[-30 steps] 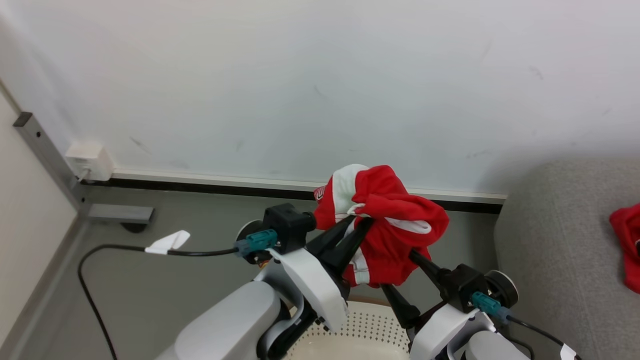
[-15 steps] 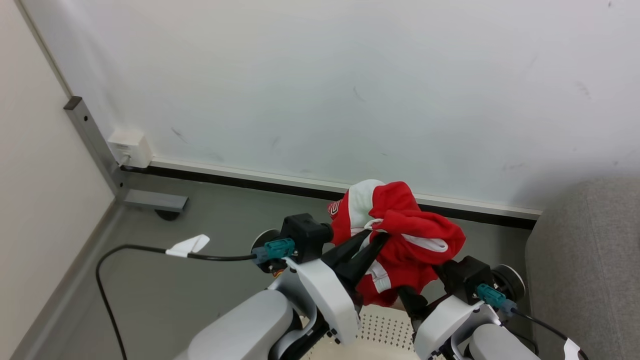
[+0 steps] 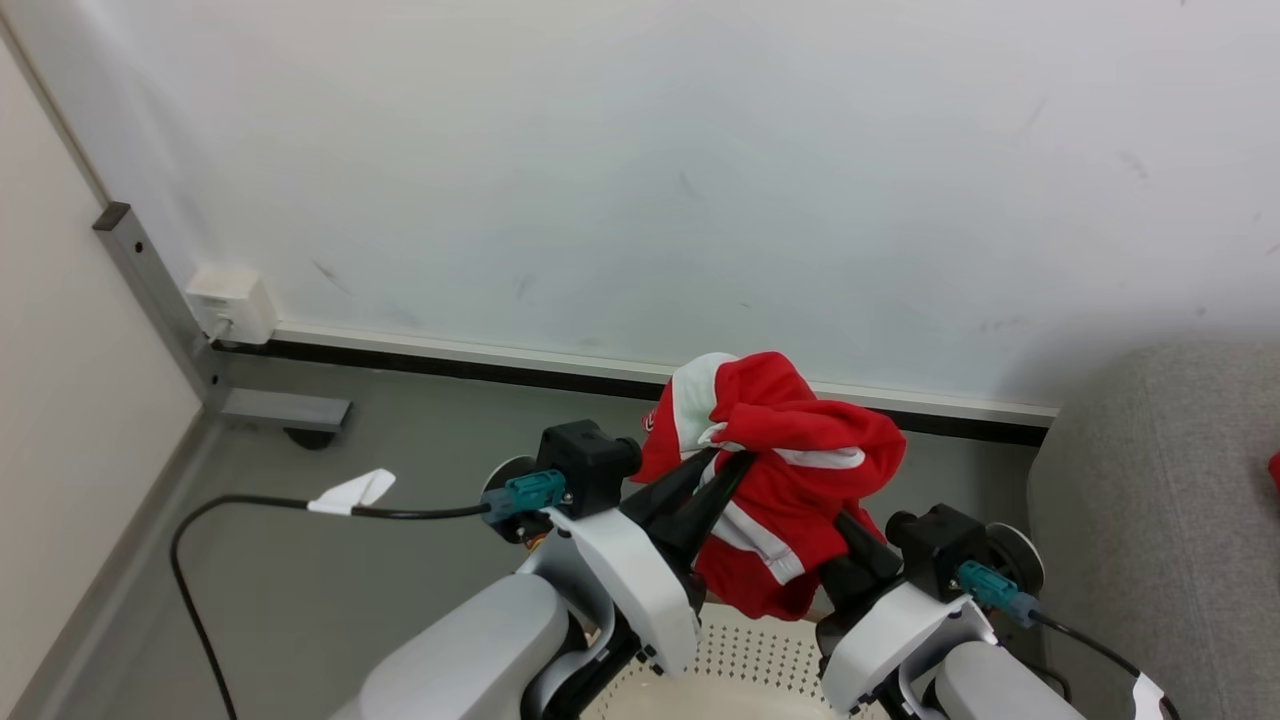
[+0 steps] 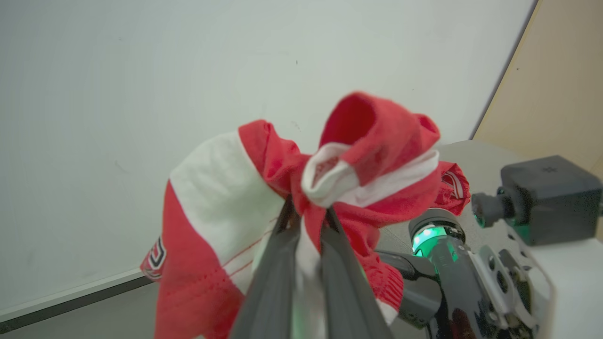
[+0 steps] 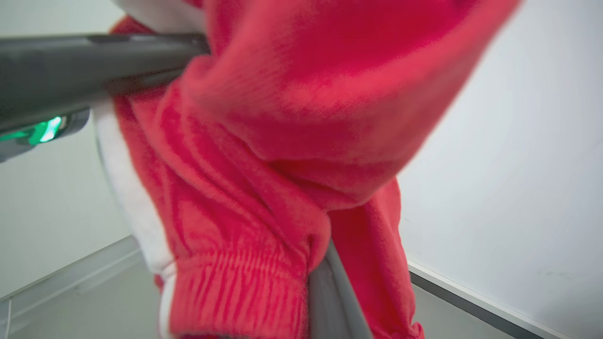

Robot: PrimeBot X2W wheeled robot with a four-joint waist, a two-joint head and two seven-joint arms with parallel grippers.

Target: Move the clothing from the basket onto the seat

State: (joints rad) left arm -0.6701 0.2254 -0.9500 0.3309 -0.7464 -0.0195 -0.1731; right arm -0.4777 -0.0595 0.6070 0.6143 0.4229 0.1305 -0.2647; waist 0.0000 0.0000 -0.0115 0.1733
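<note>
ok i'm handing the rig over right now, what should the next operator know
Left gripper: shut on the red clothing, pinching a white-trimmed fold.
Right gripper: under the same bundle, fingertips hidden by fabric; cannot tell whether it grips.
The clothing hangs in the air above the basket; the seat is to the robot's right.
Done: this garment is out of the basket.
Left: carry it right and lay it on the seat. Most of the basket's inside is out of sight, so check for more.

Your left end effector (image 3: 733, 460) pinches the red clothing (image 3: 790, 450) above the basket (image 3: 740, 650); your right end effector (image 3: 850, 545) sits under the cloth, the seat (image 3: 1150, 520) on your right
</note>
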